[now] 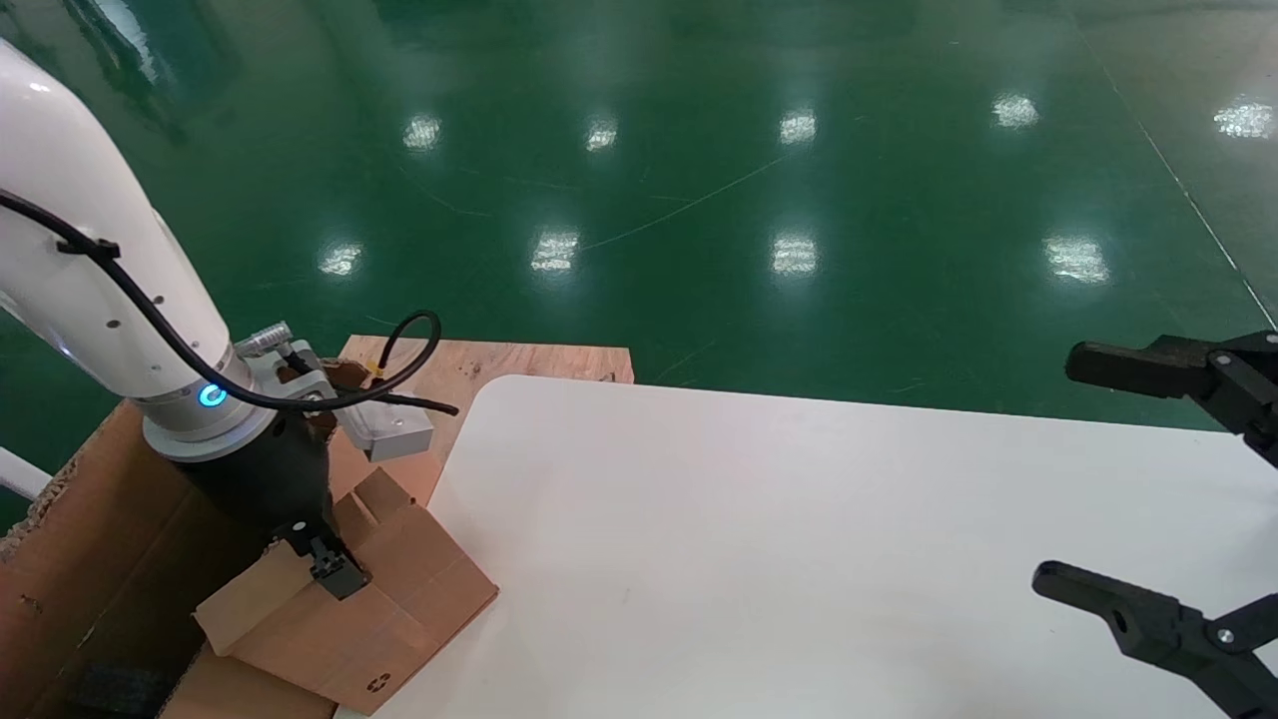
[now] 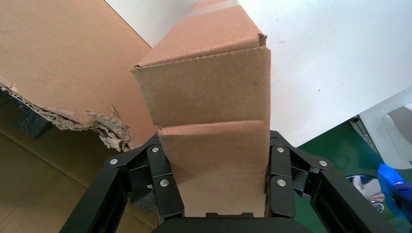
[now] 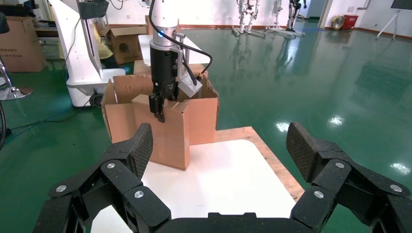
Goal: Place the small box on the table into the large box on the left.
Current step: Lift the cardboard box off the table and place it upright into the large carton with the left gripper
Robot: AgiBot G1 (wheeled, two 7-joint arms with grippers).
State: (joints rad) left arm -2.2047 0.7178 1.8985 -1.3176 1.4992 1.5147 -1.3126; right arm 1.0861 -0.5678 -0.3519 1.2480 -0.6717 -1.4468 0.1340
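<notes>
Cardboard small box [image 1: 349, 619], pinched by the left end effector [image 1: 334, 571], rests tilted at the surface's [image 1: 799, 549] left edge, beside the large box [image 1: 90, 559], lifting and release remaining; right end effector [image 1: 1148, 489] waits spread far right.

There is one small box [image 1: 364, 609], one large box [image 1: 95, 569], one table [image 1: 799, 539] and two grippers.

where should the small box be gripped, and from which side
Grip the small box across its upper body, coming from above. Its side walls are flat and parallel, and its width fits between the fingers. The left gripper already clamps it this way at the table's left edge, beside the large box. The right gripper waits open over the table's right side.
</notes>
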